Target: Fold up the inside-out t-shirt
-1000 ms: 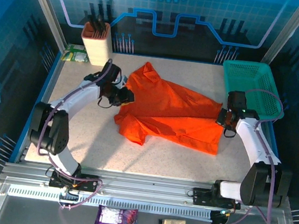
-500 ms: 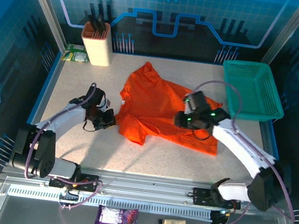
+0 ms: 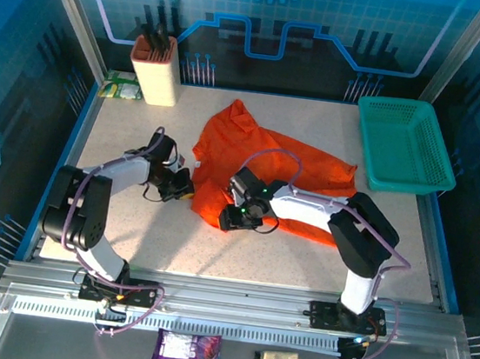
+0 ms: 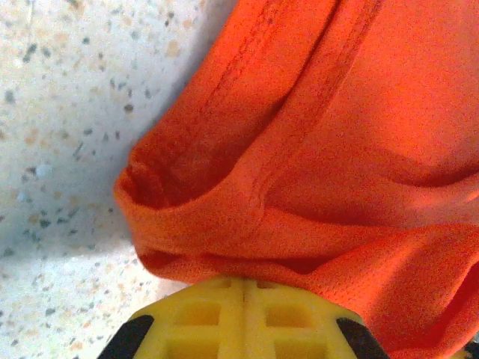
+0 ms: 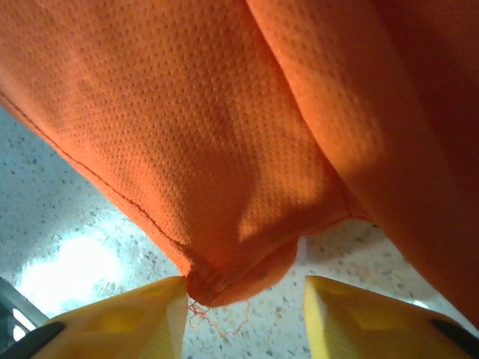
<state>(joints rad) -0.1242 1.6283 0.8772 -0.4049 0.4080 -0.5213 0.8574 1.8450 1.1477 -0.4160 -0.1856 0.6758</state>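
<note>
Grasping stage, no fold yet. Clamped on t-shirt (image 3: 228, 134) edge at 9 o'clock with left claw (image 4: 243, 288). Straddling 7 o'clock hem corner with right claw (image 5: 243, 292), fingers apart. Next: close, lift, spread flat.

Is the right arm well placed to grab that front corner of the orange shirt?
Probably yes: the right gripper is open, a corner of the t-shirt already sits between its jaws, and nothing else seems to block it.
</note>
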